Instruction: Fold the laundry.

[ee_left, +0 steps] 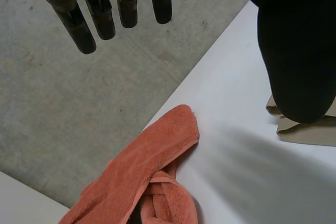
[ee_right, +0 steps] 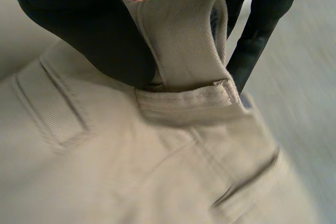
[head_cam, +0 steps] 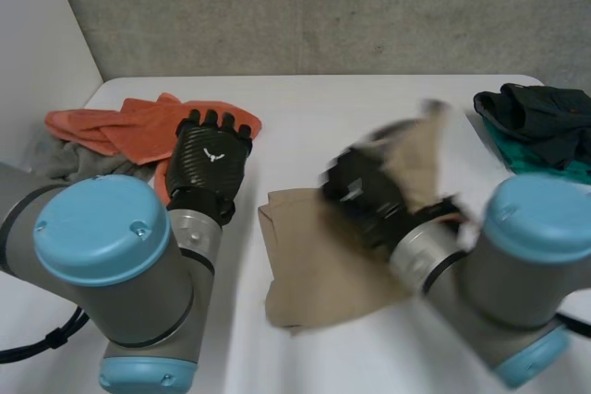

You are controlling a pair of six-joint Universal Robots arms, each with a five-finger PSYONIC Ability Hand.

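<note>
The left hand (head_cam: 211, 159) has a small white mark on its back, a shape and not letters. Its fingers (ee_left: 100, 17) are straight and apart, holding nothing, above the orange terry towel (head_cam: 120, 126) left of the beige garment (head_cam: 314, 269). The right hand (head_cam: 365, 196) is clamped on a seamed twill fold at this garment's right side. Bare white counter (head_cam: 305, 117) lies beyond it, and dark green clothes (head_cam: 540, 117) lie far to its right.

Beige trousers (head_cam: 314, 265) lie flat, waistband end raised.

One towel (head_cam: 129, 126), one beige garment (head_cam: 319, 274) (also two heaps (head_cam: 65, 161) (head_cam: 540, 122)).
</note>
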